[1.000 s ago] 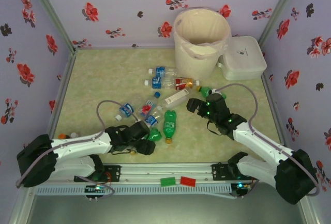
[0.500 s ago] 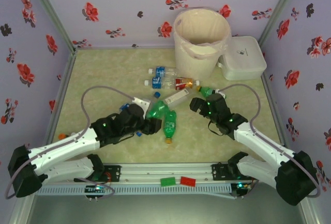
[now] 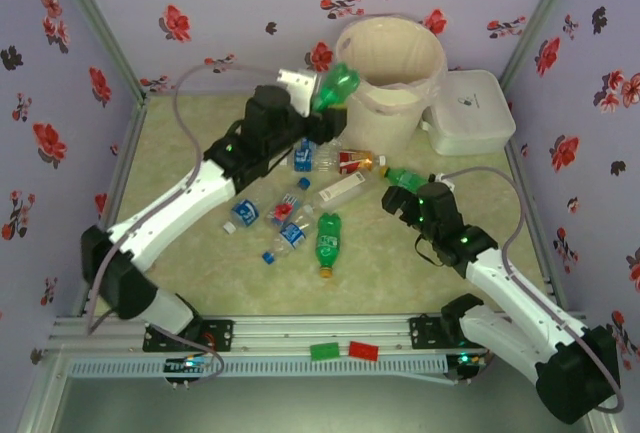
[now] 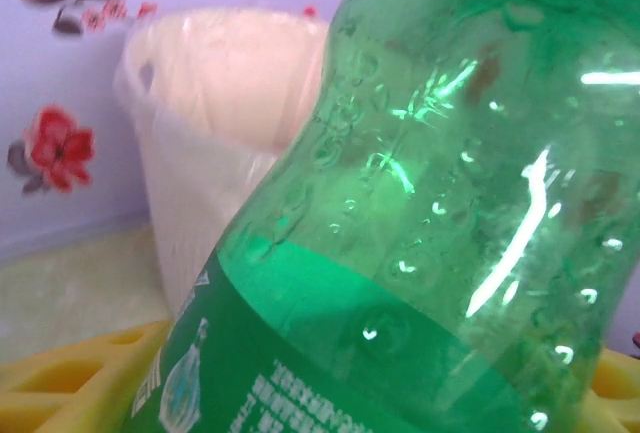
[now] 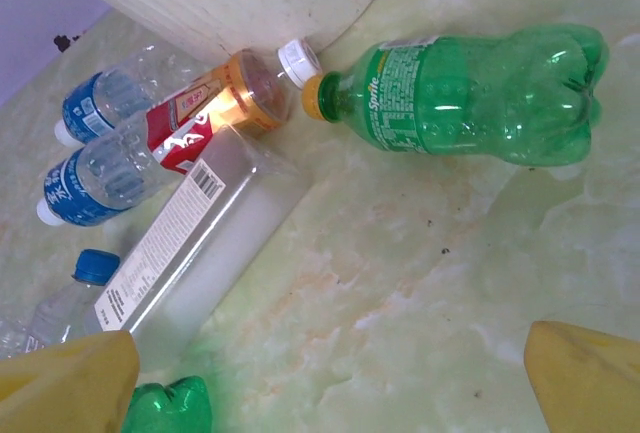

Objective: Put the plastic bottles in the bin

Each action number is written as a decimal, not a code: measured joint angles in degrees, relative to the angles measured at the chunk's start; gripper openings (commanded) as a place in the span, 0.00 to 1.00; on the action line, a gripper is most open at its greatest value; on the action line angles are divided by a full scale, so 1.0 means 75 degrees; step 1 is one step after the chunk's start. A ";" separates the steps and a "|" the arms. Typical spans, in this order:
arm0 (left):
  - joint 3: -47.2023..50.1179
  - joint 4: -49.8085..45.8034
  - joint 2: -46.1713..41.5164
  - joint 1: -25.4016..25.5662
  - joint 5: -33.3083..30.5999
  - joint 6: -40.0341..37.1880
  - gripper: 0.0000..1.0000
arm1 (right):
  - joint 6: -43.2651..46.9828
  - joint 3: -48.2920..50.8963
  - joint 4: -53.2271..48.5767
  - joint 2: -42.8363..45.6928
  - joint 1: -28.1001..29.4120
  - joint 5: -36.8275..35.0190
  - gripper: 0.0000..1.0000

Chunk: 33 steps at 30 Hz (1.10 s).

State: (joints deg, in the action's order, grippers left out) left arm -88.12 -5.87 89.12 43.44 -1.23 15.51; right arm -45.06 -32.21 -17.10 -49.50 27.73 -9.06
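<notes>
The left gripper (image 3: 322, 113), upper centre of the overhead view, is clamped on a green plastic bottle with a darker green label (image 3: 338, 85). The bottle is held raised and tilted at the left rim of the tall cream-white round bin with a pinkish liner bag (image 3: 392, 118), judged a carry position for release into the opening. In the left wrist view the label's white print is too blurred to read. The right gripper (image 5: 325, 383) hangs with jaws wide apart, holding nothing, low over the pale green marbled table (image 5: 420, 283), apparently lined up on bottles lying at the bin's foot. At upper right of the right wrist view lies a green plastic bottle with a yellow cap (image 5: 470, 103), label reading "Sprite". Left of it are a red-labelled clear bottle (image 5: 200, 123), lettering illegible, and a flat clear bottle with a white barcode label (image 5: 180, 243), print too small to read.
</notes>
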 measured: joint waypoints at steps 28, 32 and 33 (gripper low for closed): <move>-0.7962 0.1478 0.7067 -0.0586 0.1116 0.1026 0.36 | 0.0230 0.0058 -0.0262 0.0737 0.0003 0.0321 1.00; -0.7962 0.1676 0.7227 -0.0618 0.1113 0.1387 0.88 | 0.0326 0.0058 -0.0364 0.0988 0.0003 0.0318 1.00; -0.7962 0.1690 0.7230 -0.0624 0.1113 0.1486 0.93 | 0.0335 0.0058 -0.0376 0.1020 0.0000 0.0318 1.00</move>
State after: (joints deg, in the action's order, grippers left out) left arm -147.83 6.81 143.35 38.76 7.11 26.65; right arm -42.54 -31.77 -19.92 -41.85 27.73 -6.68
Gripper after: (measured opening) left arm 0.817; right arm 0.996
